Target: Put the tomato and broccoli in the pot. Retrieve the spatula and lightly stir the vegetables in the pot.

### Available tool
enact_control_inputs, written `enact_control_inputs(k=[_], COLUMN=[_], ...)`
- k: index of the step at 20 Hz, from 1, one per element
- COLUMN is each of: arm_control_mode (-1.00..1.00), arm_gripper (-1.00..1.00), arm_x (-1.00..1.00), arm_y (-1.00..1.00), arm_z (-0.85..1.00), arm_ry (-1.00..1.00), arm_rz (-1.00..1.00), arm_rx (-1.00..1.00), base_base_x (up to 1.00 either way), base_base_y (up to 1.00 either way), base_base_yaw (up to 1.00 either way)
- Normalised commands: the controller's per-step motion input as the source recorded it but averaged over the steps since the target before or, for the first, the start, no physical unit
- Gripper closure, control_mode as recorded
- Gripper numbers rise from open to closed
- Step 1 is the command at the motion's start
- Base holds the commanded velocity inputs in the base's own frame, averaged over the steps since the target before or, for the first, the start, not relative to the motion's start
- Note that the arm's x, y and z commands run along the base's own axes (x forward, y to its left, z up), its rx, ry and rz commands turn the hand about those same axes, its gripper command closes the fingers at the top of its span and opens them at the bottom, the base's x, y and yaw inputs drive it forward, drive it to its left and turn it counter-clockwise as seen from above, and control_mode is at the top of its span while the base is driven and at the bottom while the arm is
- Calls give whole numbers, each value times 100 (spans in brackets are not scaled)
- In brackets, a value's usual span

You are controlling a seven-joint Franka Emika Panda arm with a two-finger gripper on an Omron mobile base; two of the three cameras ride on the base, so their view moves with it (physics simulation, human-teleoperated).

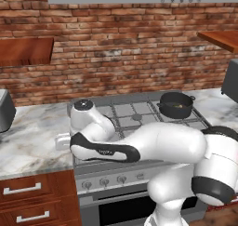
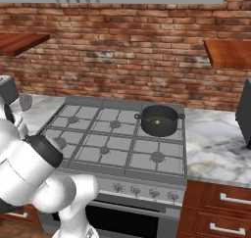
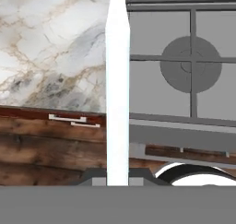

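Pale and thin, the handle of the spatula (image 3: 117, 80) runs straight up from between the gripper's fingers in the hand view; the jaws are pressed together on it, pinching it low on the shaft. The slotted grey head shows in the right base view at the far left, raised above the marble counter (image 2: 215, 149) just off the left edge of the stove (image 2: 117, 134). The hand itself is only partly hidden behind the arm in the left base view.

The pot (image 2: 158, 119) sits on the rear right burner, well apart from the spatula. Something red and green lies inside it, too small to name with certainty; judged from this, the tomato and broccoli are already in and the retrieval of the spatula is the step in hand.

The next move calls for carrying the spatula across the stove to the rear right corner, turning the head downward over the pot's rim, then lowering it in for a light stir without tipping the pot.
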Motion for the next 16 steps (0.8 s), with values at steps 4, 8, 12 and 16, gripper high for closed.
enact_control_inputs(k=[4,8,12,16], arm_control_mode=[-100,-100,-100,-100], arm_gripper=[100,100,100,100], arm_x=[0,0,0,0], arm_y=[-100,-100,-100,-100], arm_z=[37,36,28,14], arm_ry=[2,2,3,3], arm_rz=[0,0,-1,-8], arm_rx=[6,4,4,2], base_base_x=[0,0,0,0], base_base_y=[0,0,0,0], base_base_yaw=[0,0,0,0])
